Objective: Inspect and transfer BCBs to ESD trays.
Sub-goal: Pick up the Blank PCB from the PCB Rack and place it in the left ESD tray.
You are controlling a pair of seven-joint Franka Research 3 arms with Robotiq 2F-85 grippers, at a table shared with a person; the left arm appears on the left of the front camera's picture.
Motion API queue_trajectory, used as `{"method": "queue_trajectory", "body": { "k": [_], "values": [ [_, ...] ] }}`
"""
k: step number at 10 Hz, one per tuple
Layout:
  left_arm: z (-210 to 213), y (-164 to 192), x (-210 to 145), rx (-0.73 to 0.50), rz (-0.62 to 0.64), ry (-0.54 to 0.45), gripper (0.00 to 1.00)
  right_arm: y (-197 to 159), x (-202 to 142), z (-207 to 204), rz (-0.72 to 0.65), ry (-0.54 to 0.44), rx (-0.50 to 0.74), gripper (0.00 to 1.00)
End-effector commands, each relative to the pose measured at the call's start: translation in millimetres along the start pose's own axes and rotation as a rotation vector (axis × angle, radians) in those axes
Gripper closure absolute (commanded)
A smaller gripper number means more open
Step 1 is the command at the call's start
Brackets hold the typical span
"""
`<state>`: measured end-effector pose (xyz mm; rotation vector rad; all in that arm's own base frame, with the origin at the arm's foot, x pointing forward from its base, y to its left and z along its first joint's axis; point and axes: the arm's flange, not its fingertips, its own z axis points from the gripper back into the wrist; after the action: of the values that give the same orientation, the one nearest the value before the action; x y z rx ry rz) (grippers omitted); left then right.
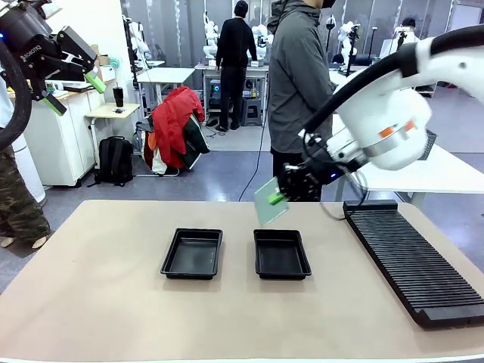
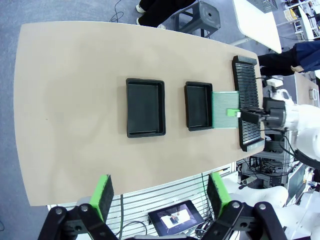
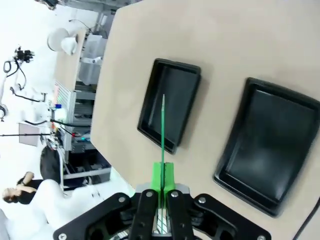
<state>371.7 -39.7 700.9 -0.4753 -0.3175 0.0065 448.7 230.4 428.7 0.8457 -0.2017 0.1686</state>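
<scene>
Beige tabletop (image 1: 113,318) fills the lower half of the front view, with a long black ribbed rack (image 1: 412,257) down its right side. Two empty ESD trays sit at mid-frame with a gap between them: the left-of-centre tray (image 1: 193,253) and the right-of-centre tray (image 1: 281,254).

Just above the far rim of the right-of-centre tray, the right gripper (image 1: 278,199) is clamped on one edge of a BCB (image 1: 265,206), which hangs in the air tilted on edge. In the right wrist view the board runs edge-on straight out from the jaws, across the left-of-centre tray at a slant. The tray floor therefore lies below and ahead of the grip, and lowering would call for laying the board flat.

High in the upper left of the frame, the left gripper (image 1: 74,93) has its jaws apart and empty, far from both trays. The right arm is much the nearer.
</scene>
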Motion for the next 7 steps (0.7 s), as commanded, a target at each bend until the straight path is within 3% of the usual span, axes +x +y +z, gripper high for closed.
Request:
{"method": "queue_trajectory", "body": {
  "k": [1,4,7],
  "values": [
    [-1.0,0.9,-0.4,-0.002,0.002,0.002,0.00,-0.5,3.7,-50.5,-0.024,-0.058,0.097,0.97],
    [-1.0,0.9,-0.4,-0.002,0.002,0.002,0.00,5.8,-1.1,-113.3,-0.106,-0.158,0.153,0.97],
    [-1.0,0.9,-0.4,-0.002,0.002,0.002,0.00,22.1,3.1,-159.4,-0.150,-0.132,0.122,0.97]
  ]
}}
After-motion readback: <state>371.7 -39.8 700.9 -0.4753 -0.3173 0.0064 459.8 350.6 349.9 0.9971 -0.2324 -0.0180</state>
